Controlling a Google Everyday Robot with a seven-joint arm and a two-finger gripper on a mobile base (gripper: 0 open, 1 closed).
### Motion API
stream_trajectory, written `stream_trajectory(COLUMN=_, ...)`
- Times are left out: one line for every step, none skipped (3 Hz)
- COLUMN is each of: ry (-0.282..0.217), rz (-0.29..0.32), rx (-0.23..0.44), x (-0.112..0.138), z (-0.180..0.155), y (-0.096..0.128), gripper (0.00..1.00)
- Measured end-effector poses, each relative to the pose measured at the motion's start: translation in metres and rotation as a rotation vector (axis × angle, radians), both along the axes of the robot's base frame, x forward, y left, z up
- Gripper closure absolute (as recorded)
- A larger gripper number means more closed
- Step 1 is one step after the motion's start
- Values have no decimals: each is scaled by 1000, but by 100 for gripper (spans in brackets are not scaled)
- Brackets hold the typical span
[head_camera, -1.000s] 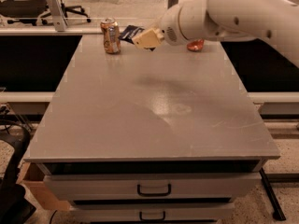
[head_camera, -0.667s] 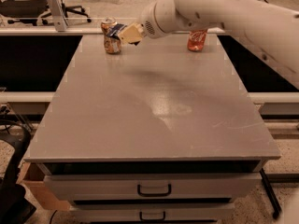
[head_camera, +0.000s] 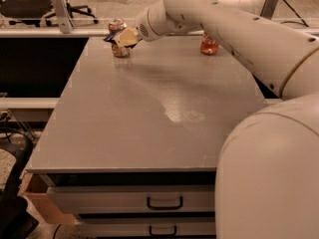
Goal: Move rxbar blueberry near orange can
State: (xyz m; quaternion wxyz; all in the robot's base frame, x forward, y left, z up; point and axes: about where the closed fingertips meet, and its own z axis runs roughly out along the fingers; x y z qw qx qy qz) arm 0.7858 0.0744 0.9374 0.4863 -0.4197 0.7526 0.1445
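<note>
The orange can (head_camera: 117,27) stands upright at the far left of the grey table (head_camera: 149,108); its middle is hidden behind my gripper. My gripper (head_camera: 121,37) hangs just in front of that can and is shut on the rxbar blueberry (head_camera: 111,37), whose dark navy end sticks out to the left of the tan fingers (head_camera: 127,36). The bar is held above the table top, level with the can's side. My white arm reaches in from the right.
A red-orange can (head_camera: 209,45) with white script stands at the far right of the table, partly behind my arm. Drawers (head_camera: 164,202) sit under the front edge. Office chairs (head_camera: 40,4) stand beyond the table at back left.
My gripper has moved left with the rxbar blueberry, from between the two cans to directly in front of the orange can. The red-orange can is still partly covered.
</note>
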Motion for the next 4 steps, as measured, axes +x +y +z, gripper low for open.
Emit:
stream_trajectory(ry=12, rz=-31, rx=55, x=12, z=-9, y=-30, gripper=100)
stream_trajectory(ry=18, rz=-95, rx=83, x=18, z=-16, y=-81, gripper=100)
stream_trajectory(ry=25, rz=-121, rx=93, x=21, z=-24, y=-104, gripper=100)
stream_trajectory(ry=28, rz=-110, rx=102, x=25, z=-30, y=-98, gripper=100)
